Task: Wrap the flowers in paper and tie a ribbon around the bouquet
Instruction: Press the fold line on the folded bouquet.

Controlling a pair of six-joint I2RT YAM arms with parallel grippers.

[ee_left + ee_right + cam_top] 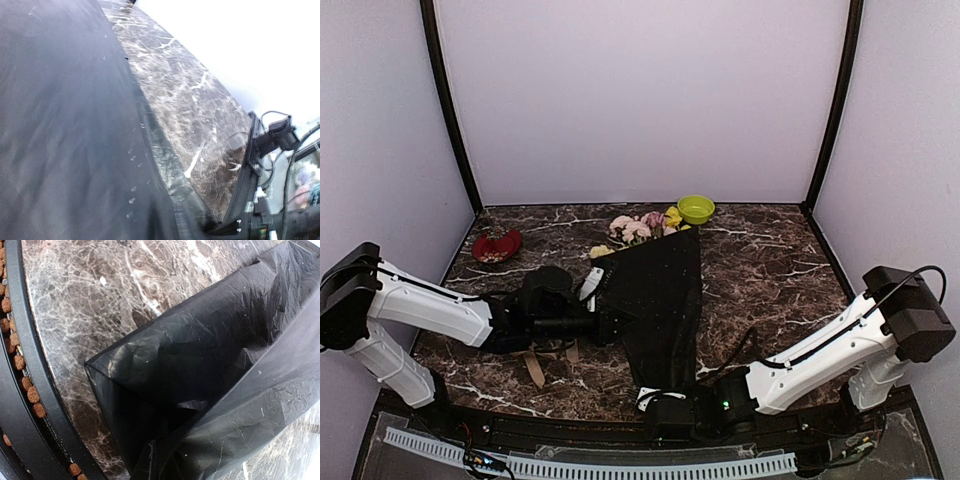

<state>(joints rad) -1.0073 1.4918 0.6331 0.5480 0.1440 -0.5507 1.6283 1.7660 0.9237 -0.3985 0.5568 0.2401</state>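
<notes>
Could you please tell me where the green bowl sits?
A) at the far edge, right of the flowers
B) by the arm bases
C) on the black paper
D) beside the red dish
A: the green bowl stands at the far edge just right of the flowers, clear of the paper and the red dish.

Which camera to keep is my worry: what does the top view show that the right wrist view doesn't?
Only the top view: the flowers, green bowl, red dish, ribbon, left arm and right arm. Only the right wrist view: creases in the paper up close and small brown lumps beside the table edge. Both: the black paper and marbled table.
</notes>
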